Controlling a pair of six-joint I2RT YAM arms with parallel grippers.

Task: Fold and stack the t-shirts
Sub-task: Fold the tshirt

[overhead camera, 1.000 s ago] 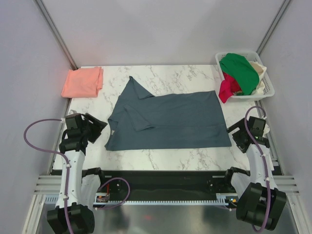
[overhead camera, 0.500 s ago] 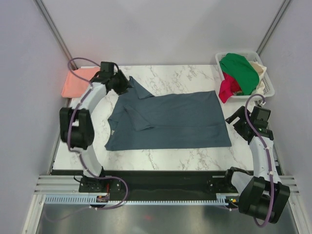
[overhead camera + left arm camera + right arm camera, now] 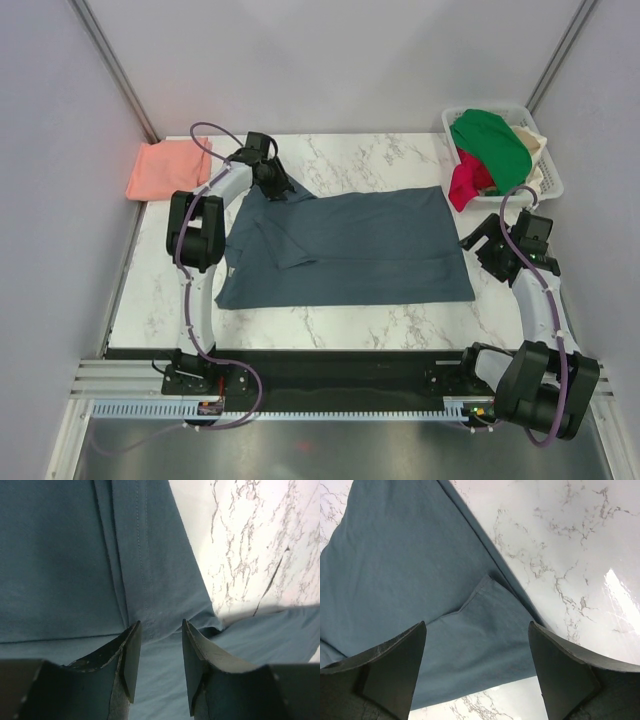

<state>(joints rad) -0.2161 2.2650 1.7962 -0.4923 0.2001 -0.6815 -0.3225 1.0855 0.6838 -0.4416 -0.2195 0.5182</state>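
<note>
The large slate-blue t-shirt (image 3: 350, 245) lies spread across the middle of the marble table (image 3: 380, 155), with one sleeve pointing to the far left. My left gripper (image 3: 280, 190) is over that sleeve, low above the cloth (image 3: 125, 555). Its jaws (image 3: 160, 625) are a little apart with nothing between them. My right gripper (image 3: 478, 245) hovers over the shirt's right edge. It is wide open (image 3: 477, 625) above the shirt's corner (image 3: 470, 645). The salmon-pink t-shirt (image 3: 168, 168) lies folded at the far left corner.
A white basket (image 3: 548, 170) at the far right corner holds green (image 3: 492, 145), red (image 3: 466, 180) and cream garments. Grey walls and metal posts enclose the table. Bare marble shows in front of the shirt (image 3: 350, 325) and at its right (image 3: 570, 555).
My left arm has swung from the near left across to the far left, onto the blue shirt's sleeve. My right gripper has moved a little forward beside the shirt's right edge.
</note>
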